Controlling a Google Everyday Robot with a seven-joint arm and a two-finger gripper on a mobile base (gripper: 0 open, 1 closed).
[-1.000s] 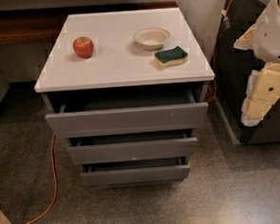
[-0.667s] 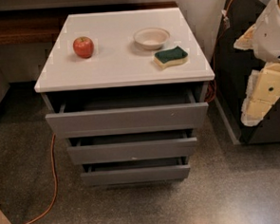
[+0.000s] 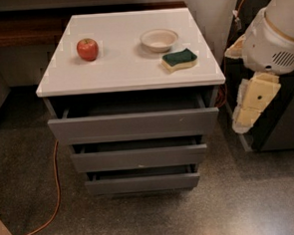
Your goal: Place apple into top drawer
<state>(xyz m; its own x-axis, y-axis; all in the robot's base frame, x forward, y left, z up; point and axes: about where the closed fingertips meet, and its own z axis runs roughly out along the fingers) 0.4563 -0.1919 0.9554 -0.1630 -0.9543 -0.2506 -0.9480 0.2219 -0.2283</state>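
The red apple point(image 3: 87, 49) sits on the left part of the white cabinet top point(image 3: 119, 71). The top drawer point(image 3: 132, 126) is pulled out a short way, and its interior is in shadow under the top. My gripper point(image 3: 251, 105) hangs to the right of the cabinet, beside its right edge above the level of its top and far from the apple. It holds nothing that I can see.
A beige bowl point(image 3: 158, 39) and a green-and-yellow sponge point(image 3: 179, 59) lie on the right part of the top. The two lower drawers point(image 3: 139, 158) are also slightly open. An orange cable point(image 3: 56, 195) runs across the floor at the left. A dark unit stands behind my arm.
My arm and gripper have shifted a little to the left, closer to the cabinet's right side. The apple, bowl, sponge and drawers have not moved.
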